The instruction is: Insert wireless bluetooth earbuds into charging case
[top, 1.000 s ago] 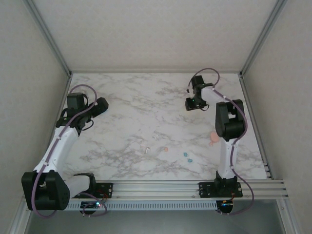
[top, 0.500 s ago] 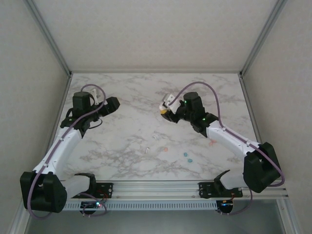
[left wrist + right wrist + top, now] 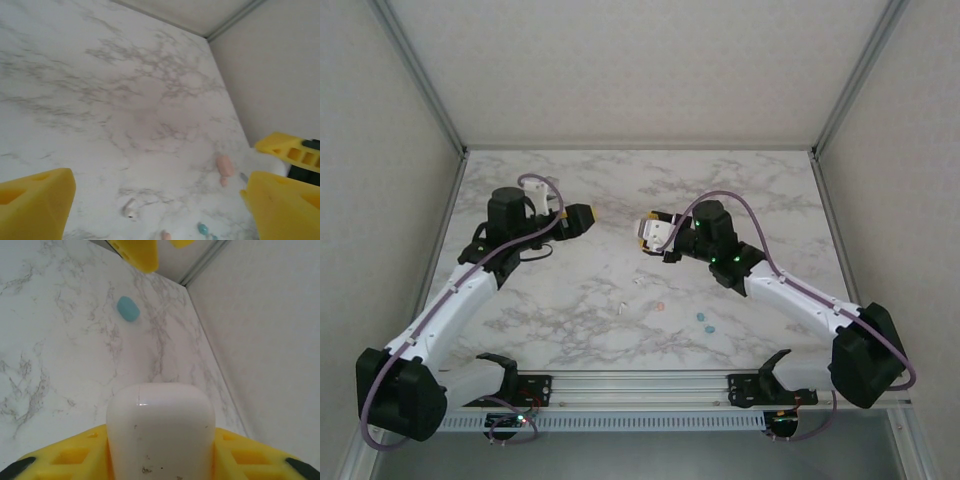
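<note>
The right pincer [image 3: 651,233] is closed on a white case [image 3: 160,435]. The left pincer [image 3: 583,217] is wide open and empty. The earbuds [image 3: 620,308] lie on the worktop [image 3: 570,180] near the case. It should probably hold the case still.

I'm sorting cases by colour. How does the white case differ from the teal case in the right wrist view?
The white case is clamped in the right gripper; the teal case lies free on the marble table. The white case is near the camera; the teal case sits far back. Both are smooth and rounded.
</note>
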